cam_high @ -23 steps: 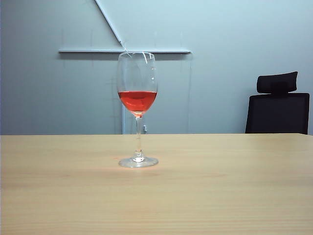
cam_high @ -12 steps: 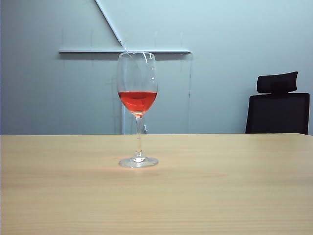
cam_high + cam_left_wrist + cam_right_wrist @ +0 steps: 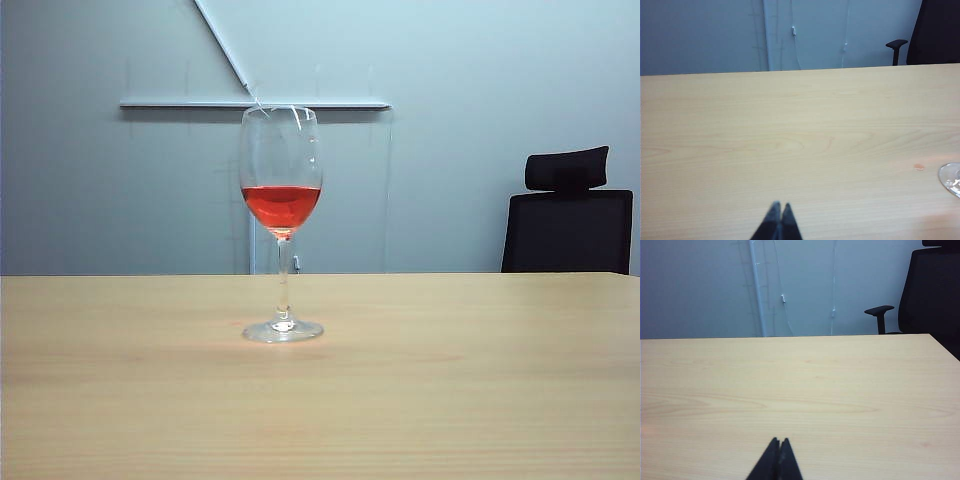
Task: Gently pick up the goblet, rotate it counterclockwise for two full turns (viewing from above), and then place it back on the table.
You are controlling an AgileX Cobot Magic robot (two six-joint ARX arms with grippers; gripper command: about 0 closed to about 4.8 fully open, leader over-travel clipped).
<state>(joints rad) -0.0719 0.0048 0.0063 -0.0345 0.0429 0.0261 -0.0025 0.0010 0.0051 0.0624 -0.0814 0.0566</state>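
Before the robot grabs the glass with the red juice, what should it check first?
1. Goblet upright on the table: ok.
2. Red liquid well below the rim: ok.
3. Left claw open for a grab: not ok, shut, well above the table.
4. Right claw open: not ok, shut, well above the table.
5. Bare table around the goblet's foot: ok.
6. Which claw is nearer: left; its view shows the foot's edge.
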